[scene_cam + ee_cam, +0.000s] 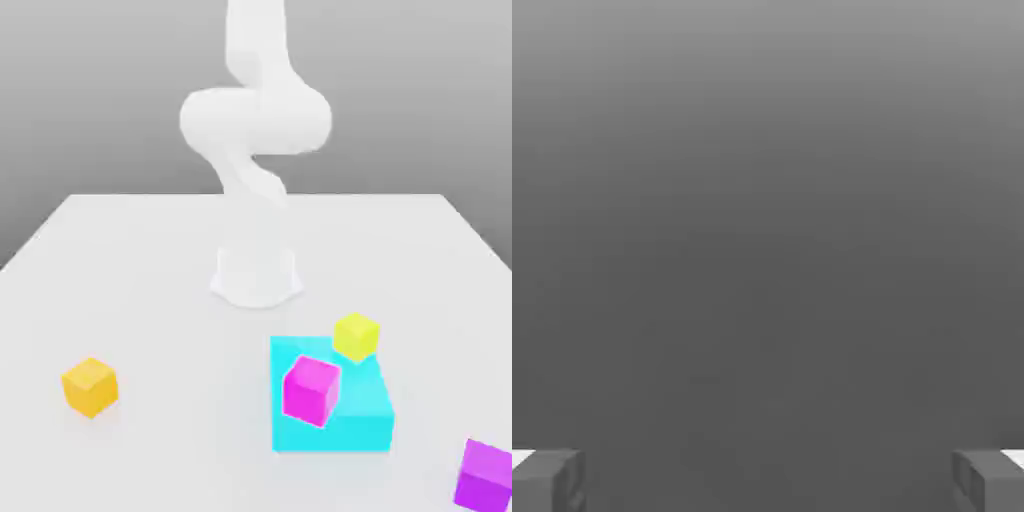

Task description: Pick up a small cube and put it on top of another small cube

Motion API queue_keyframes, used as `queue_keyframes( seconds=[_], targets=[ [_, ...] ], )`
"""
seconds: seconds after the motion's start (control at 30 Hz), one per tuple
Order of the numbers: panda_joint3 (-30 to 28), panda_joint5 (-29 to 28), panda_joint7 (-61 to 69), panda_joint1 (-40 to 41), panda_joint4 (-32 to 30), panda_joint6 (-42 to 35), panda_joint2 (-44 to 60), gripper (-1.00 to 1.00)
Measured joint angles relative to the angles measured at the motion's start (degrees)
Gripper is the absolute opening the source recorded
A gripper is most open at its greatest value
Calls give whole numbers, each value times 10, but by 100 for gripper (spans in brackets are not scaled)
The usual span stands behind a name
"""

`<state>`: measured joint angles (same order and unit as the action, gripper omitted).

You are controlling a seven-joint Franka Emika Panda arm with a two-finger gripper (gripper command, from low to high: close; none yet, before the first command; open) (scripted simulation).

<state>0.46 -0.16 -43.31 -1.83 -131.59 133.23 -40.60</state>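
The tool (768,480) stands wide and empty, while the violet small cube (487,476) rests on the white surface (150,260) at the exterior view's lower right, likely light, rigid and smooth-faced, best pinched across two opposite flat sides

White arm (255,120) rising from a round base (256,275) on the counter (150,260). Magenta cube (311,391) and yellow cube (356,336) on a cyan block (355,415). Orange cube (90,386) well apart. Violet cube (487,476) near the counter's front corner.
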Motion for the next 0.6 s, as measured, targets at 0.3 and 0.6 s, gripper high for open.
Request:
queue_keyframes(
  seconds=[0.3,0.6],
  targets=[
    [23,-5,93,-61,7,53,190,0],
    [58,-18,178,-114,14,104,377,0]
  ],
)
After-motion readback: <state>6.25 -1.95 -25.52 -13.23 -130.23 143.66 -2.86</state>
